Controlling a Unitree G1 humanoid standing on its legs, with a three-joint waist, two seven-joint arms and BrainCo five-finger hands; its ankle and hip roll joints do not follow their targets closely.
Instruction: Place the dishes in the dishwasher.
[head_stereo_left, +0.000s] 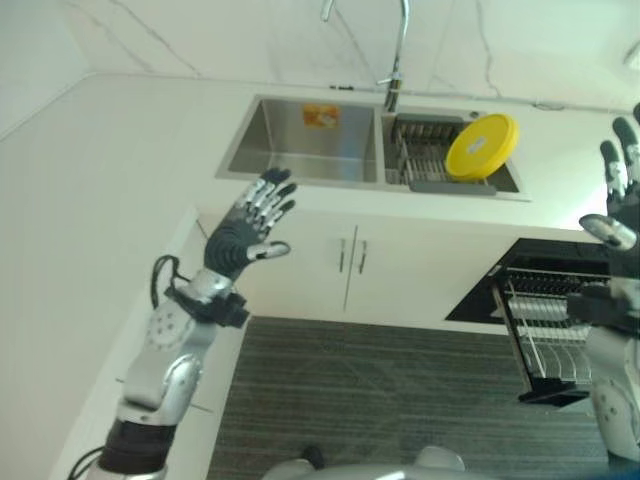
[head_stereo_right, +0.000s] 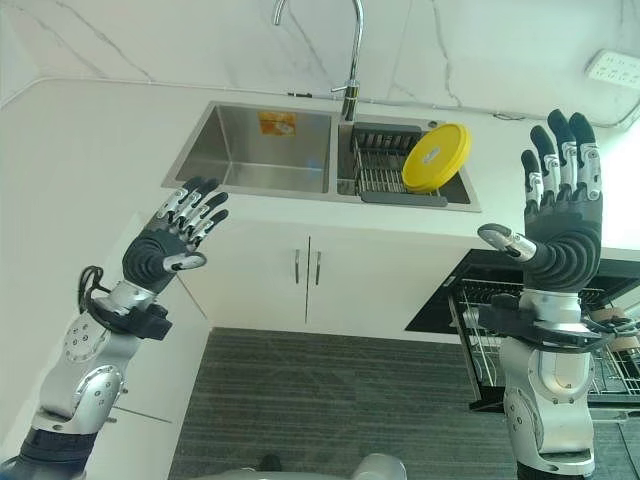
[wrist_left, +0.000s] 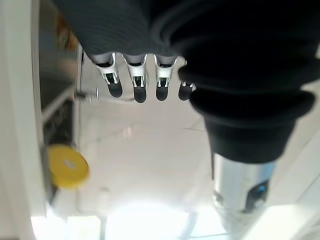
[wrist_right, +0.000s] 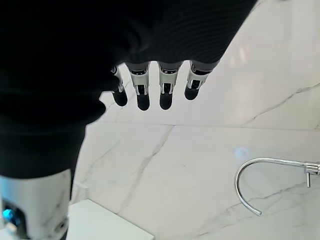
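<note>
One yellow plate (head_stereo_right: 435, 157) beyond right robot hand (head_stereo_right: 562, 215)

Bright, even daylight washes the white table (head_stereo_right: 90, 150) around the sink (head_stereo_right: 250, 150) almost shadowless, the sink's steel walls carry soft glare, and a blown-out white patch below the blurred yellow plate (wrist_left: 67, 166) swallows detail in the left wrist view.

No text, number or sign can be read anywhere. An orange sticker (head_stereo_right: 277, 122) sits on the back wall of the left sink basin (head_stereo_right: 250, 160), but its print is too small to make out. The yellow plate (head_stereo_right: 436, 157) in the right basin's rack (head_stereo_right: 385, 165) bears no legible marking.
</note>
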